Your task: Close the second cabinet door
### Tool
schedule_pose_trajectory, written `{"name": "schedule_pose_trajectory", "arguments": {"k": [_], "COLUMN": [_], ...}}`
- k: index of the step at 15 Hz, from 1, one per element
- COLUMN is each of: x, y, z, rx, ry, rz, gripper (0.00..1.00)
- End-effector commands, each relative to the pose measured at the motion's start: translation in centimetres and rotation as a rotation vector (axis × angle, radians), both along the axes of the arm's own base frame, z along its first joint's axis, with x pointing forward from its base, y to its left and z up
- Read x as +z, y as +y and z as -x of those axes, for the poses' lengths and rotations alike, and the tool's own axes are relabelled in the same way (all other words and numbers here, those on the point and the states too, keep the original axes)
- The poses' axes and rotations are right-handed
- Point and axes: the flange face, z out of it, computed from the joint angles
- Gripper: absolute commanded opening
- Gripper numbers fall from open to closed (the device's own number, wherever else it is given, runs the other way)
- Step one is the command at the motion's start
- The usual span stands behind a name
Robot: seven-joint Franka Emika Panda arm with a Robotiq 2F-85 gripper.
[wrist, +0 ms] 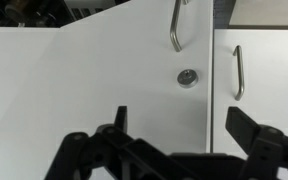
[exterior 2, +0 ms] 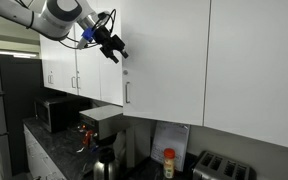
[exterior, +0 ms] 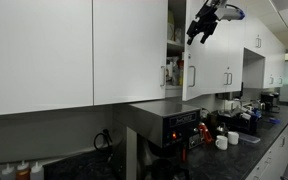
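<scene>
Tool (exterior: 204,22) is up high at the second cabinet door (exterior: 216,62), fingers (wrist: 119,125) spread wide and gripping nothing. That looks like a flat push, with the bar handle (exterior 2: 127,92) not needed. The door hangs ajar, shelf items (exterior: 174,72) showing beside its handle edge. Next to it the neighbouring door (exterior: 134,50) is shut, and the coffee machine (exterior 2: 102,122) sits well below, so nothing seems to block the swing.

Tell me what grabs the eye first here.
The black gripper, jaws open, sits up near the top left corner of the second cabinet door. In an exterior view that door stands ajar, with shelved items visible in the gap beside its silver handle.
</scene>
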Motion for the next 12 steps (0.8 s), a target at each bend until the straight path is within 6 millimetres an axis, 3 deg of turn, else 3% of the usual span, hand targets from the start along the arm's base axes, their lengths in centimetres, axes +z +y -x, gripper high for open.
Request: {"name": "schedule_pose_trajectory", "arguments": {"k": [1,12], "x": [0.2,-1.1], "y": [-0.4,1.5], "z": [0.1,-6.5], "rx": [-0.001,0.167], "ry": [0.001,0.001], "rz": [-0.012,0.011], "gripper": [1.0,1.0]}}
